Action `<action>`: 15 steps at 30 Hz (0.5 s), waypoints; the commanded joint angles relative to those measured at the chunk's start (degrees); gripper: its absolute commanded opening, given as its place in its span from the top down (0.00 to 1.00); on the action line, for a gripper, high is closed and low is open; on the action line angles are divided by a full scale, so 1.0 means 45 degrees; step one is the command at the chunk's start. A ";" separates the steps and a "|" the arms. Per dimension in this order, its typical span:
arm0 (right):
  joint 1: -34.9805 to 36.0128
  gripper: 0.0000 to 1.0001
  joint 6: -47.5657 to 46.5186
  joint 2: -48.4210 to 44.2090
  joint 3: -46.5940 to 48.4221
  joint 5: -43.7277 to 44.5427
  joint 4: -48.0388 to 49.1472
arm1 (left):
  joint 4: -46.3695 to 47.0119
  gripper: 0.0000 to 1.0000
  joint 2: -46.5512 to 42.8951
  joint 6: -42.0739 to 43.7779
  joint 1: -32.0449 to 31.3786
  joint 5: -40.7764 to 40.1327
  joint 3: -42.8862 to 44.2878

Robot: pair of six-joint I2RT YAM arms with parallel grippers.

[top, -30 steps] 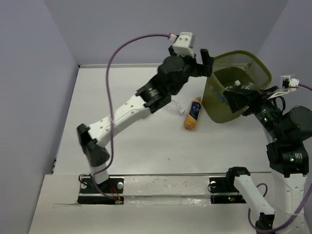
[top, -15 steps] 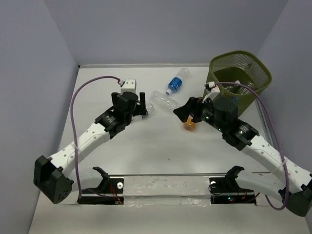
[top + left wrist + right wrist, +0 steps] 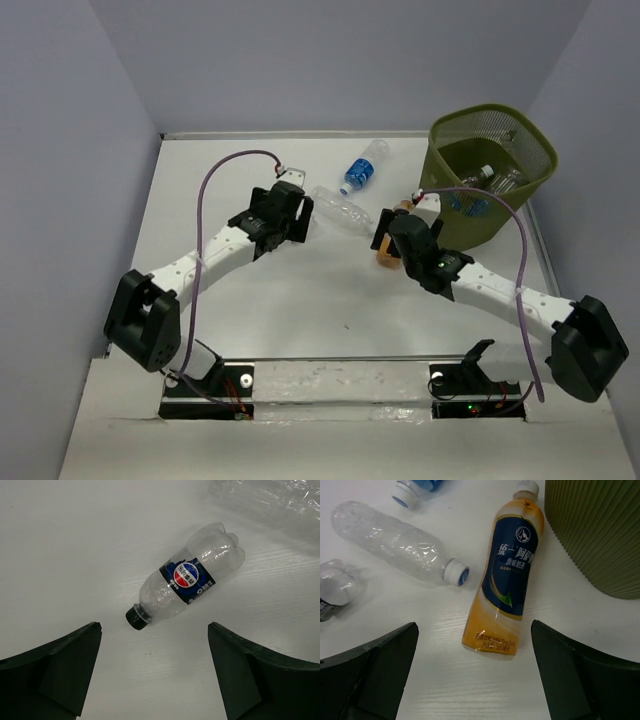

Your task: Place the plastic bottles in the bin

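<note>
My left gripper is open, low over the table. Its wrist view shows a small clear bottle with a blue label and black cap lying just ahead of the open fingers. My right gripper is open over the orange-filled bottle, which lies between and ahead of its fingers; only the bottle's two ends show from above. A crushed clear bottle and a blue-labelled bottle lie on the table. The olive mesh bin at the far right holds several bottles.
The bin's wall stands close to the right of the orange bottle. The crushed bottle lies to its left, and also at the top right of the left wrist view. Grey walls enclose the white table.
Both arms have come away from the bin and down to the table. The left gripper now hovers by the small bottle, the right over the orange bottle.
</note>
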 commanded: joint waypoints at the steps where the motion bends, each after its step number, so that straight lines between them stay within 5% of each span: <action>1: 0.0129 0.00 0.0706 0.1150 0.0414 0.1864 0.0795 | 0.0028 0.01 0.1146 0.0843 0.0438 0.0580 0.1150; 15: -0.0632 0.00 0.1467 0.3789 0.0767 0.1300 0.0912 | 0.0166 0.01 0.3645 0.1078 0.1376 0.2748 0.2069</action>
